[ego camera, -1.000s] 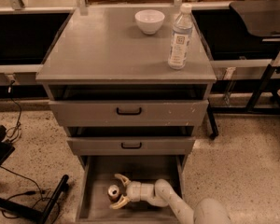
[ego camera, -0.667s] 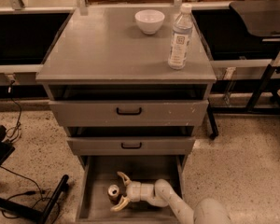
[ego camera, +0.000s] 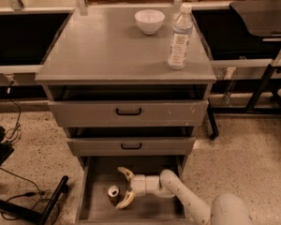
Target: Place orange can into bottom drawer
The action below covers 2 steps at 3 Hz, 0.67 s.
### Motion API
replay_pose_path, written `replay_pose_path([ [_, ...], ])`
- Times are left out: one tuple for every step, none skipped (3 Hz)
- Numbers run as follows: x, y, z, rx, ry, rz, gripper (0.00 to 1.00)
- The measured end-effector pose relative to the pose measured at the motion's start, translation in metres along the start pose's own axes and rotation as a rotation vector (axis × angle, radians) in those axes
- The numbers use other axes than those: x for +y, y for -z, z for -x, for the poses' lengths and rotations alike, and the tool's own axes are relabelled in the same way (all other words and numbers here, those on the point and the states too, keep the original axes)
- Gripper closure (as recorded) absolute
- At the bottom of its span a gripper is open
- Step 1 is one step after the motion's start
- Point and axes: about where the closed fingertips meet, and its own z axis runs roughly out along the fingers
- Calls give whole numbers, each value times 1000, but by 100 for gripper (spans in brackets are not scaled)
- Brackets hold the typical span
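Observation:
The orange can stands upright on the grey floor of the open bottom drawer, left of centre, its silver top facing up. My gripper reaches into the drawer from the right, its pale curved fingers spread open. The can sits at the mouth of the open fingers, just left of them, not held. The arm runs in from the lower right.
Above are two shallower drawers with black handles, both slightly pulled out. On the cabinet top stand a white bowl and a clear water bottle. A black stand leg and cables lie on the floor at left.
The can stood between the fingers earlier; now the gripper has drawn back slightly to the right, leaving the can standing free at the fingertips.

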Motion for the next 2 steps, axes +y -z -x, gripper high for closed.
replay_pose_path([
  [15,40,55,64,-7,63,0],
  [44,77,109,163,-39,146,0],
])
